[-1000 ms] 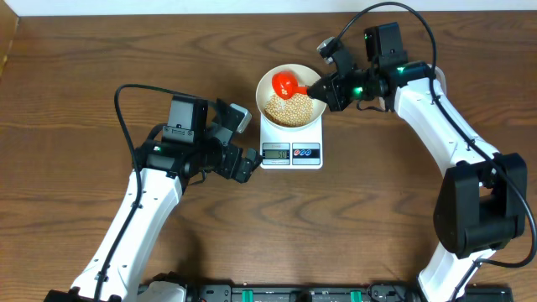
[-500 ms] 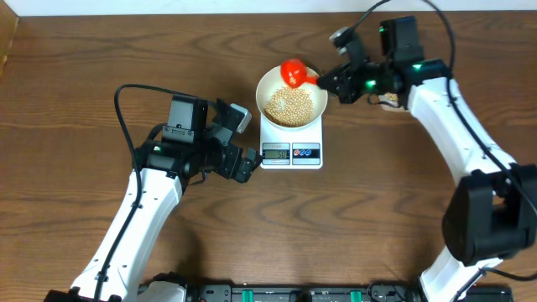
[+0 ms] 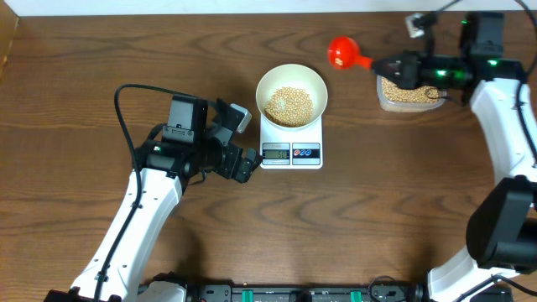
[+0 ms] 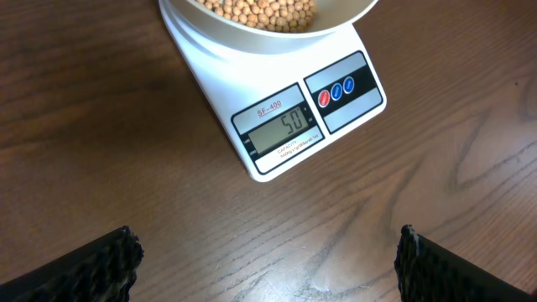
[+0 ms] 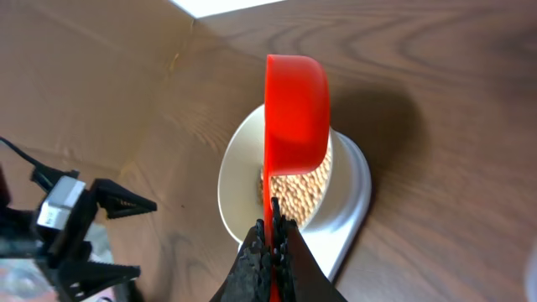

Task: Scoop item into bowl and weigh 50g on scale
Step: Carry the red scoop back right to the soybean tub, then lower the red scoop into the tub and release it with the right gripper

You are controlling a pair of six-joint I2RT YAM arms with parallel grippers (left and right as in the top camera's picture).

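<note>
**While the bowl rests on the scale, the scoop is held off to its right**

On the brown wooden table (image 3: 101,50), the white rectangular scale (image 3: 291,152) is set mid-scene. Its grey display (image 4: 281,128) and round red and blue buttons (image 4: 337,91) are placed along its near edge. The round, plain white bowl (image 3: 263,91) is carried on the platform and covers most of it.

A clear tub (image 3: 409,92) with more of the same contents is set well to the right, toward the far edge. A red scoop (image 3: 341,52) is clamped by its handle (image 3: 365,60) in the clenched right gripper (image 3: 394,67). It is held between bowl and tub, to the far right of the bowl and apart from it.

A heap of small, round, pale-tan beans (image 3: 289,104) is piled in the bowl's bottom. The left gripper (image 3: 245,141) is spread wide with nothing grasped, just left of the scale and not touching it.

In the left wrist view the display is read as 50, which can also be made out from overhead. In the right wrist view the fingers (image 5: 252,268) are seen pinched on the thin handle, with bowl and scale behind the scoop. The tub is seen clearly only from overhead.
</note>
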